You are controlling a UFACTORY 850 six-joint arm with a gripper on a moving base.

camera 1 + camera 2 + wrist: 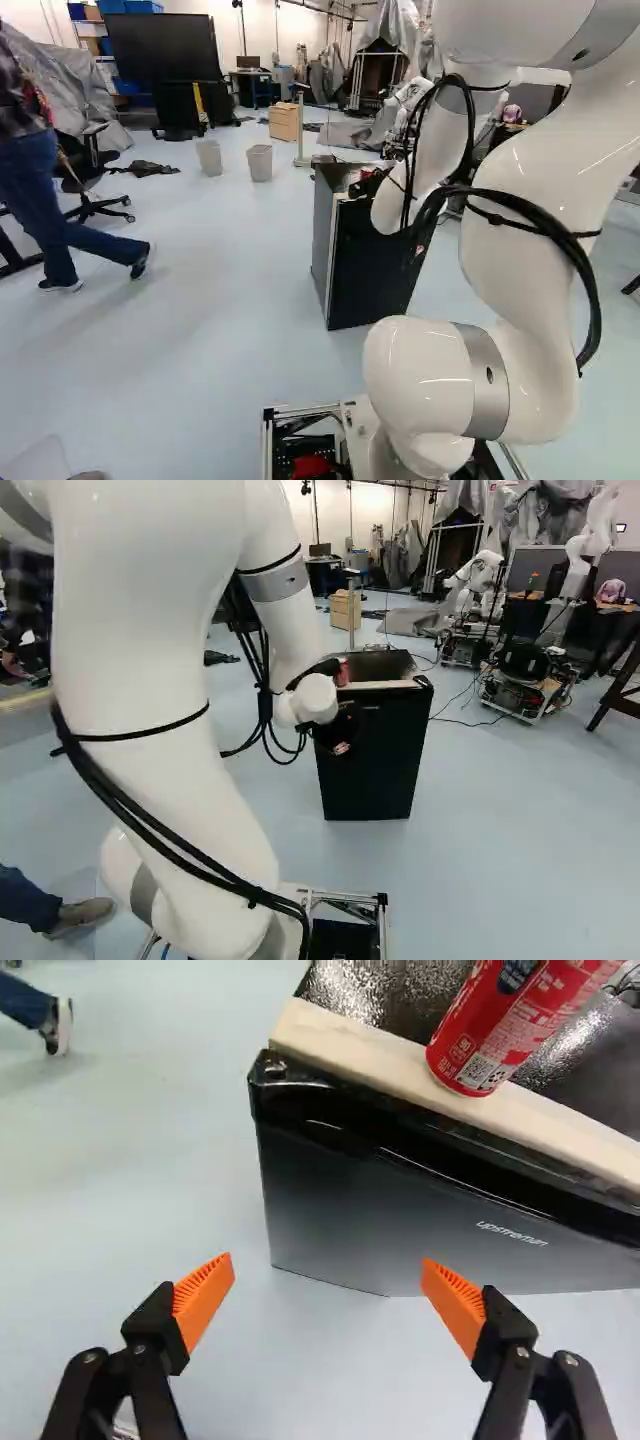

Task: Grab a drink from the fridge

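Across the room's middle, ahead of the arm (160,700), stood the black fridge (375,770), its base on the floor (200,300). Drink located: one red can (500,1025), resting on the fridge's top by the front edge, its foot on the pale strip (350,1040) that ran along that edge. Behind the strip, the top showed a dark, glossy, textured surface (375,988).

Claw (342,732) state, per the wrist view: open, fingers spread wide, orange pads (203,1302) facing each other across a gap, nothing gripped. The can lay ahead of the claw, beyond the fingertips and outside the gap, offset toward the finger that overlapped the fridge's front. The other finger showed against bare floor. Neither finger touched the can. In the right base view the claw was near the fridge's front left part; contact there could not be judged.

Surroundings: two waste bins (260,163) stood far left of the fridge, with a wooden cabinet (285,122) farther back and a large dark screen (160,48) at far left. Another robot (475,572) stood far right. A person's shoe (85,912) showed near left, beside the base.
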